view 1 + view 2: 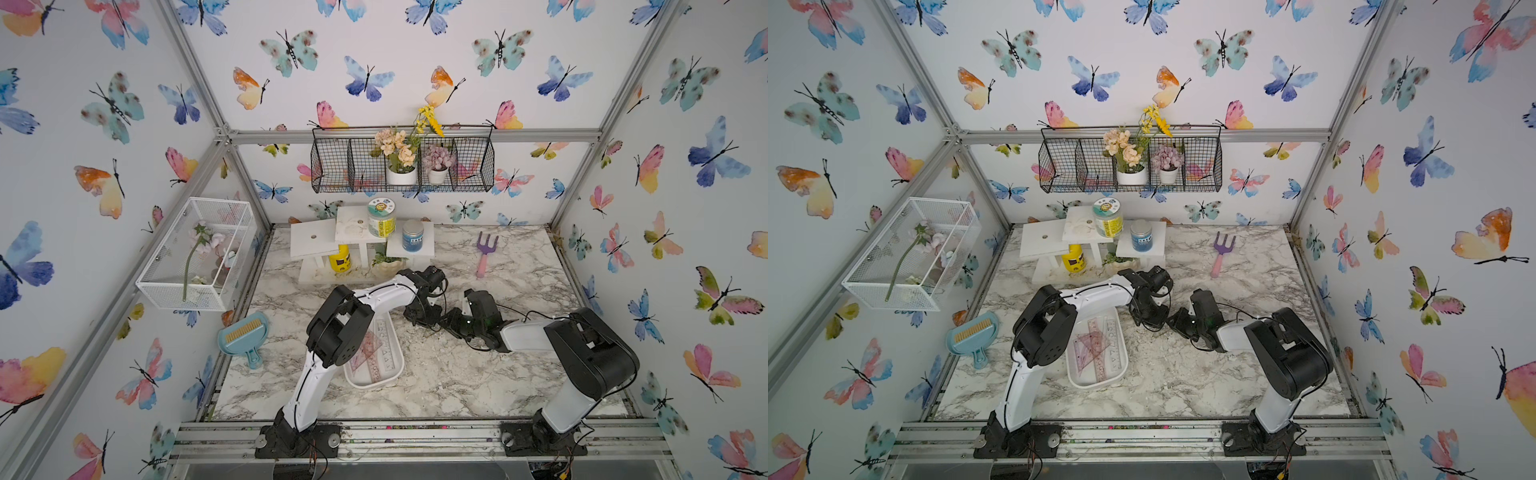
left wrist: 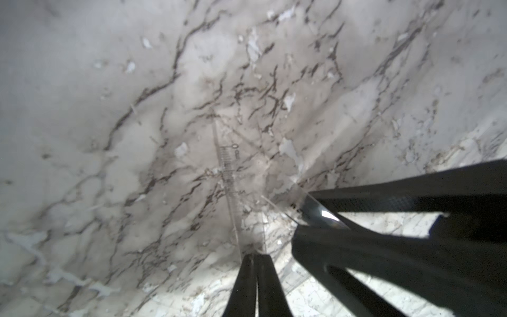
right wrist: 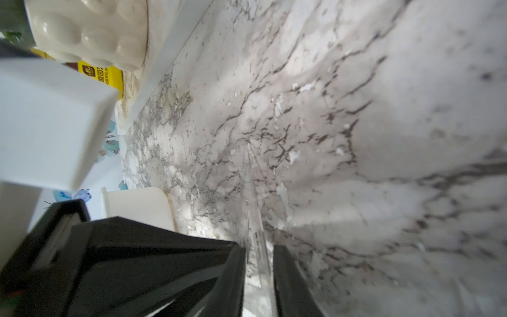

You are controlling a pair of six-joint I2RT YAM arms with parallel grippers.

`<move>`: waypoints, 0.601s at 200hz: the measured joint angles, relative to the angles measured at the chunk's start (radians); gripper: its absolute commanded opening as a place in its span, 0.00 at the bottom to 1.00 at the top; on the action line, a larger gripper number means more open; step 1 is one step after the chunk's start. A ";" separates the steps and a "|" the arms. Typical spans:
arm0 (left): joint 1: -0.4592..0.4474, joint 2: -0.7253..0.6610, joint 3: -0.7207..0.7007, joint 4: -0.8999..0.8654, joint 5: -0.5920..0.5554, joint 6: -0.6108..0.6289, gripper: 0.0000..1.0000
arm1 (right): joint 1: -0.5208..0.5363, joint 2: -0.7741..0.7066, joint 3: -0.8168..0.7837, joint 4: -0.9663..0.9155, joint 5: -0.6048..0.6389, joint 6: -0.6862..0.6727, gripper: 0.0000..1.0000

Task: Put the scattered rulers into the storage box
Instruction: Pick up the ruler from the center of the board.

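Observation:
Both grippers meet at mid-table over one clear ruler [image 2: 229, 170], a set square by its outline, which lies low over the marble. In the left wrist view my left gripper [image 2: 256, 255] is shut on one edge of it. My right gripper [image 2: 300, 212] clamps another corner there, and in its own wrist view the right gripper [image 3: 259, 248] has the ruler [image 3: 253, 208] between its fingers. In both top views the storage box [image 1: 402, 357] [image 1: 1125, 357] sits left of the grippers, partly under my left arm, with several pink rulers [image 1: 374, 353] [image 1: 1096, 349] in it.
A white stepped shelf [image 1: 361, 237] with jars, a yellow bottle [image 1: 340, 259] and a white pot [image 3: 90, 30] stands just behind the grippers. A purple garden fork [image 1: 484, 253] lies back right. A blue dustpan brush [image 1: 245, 334] is at the left edge, under the white wire cage [image 1: 195, 253].

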 measured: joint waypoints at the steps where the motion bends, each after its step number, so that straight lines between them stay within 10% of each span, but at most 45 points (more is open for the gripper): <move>1: 0.000 0.000 0.000 0.000 0.000 0.001 0.16 | 0.000 0.000 0.000 0.000 0.001 -0.001 0.12; 72: 0.000 -0.043 0.033 -0.057 -0.031 -0.033 0.35 | 0.003 -0.113 0.049 -0.152 0.001 -0.035 0.02; 120: 0.000 -0.370 0.025 -0.076 -0.156 -0.071 0.38 | 0.017 -0.254 0.154 -0.267 -0.005 -0.085 0.02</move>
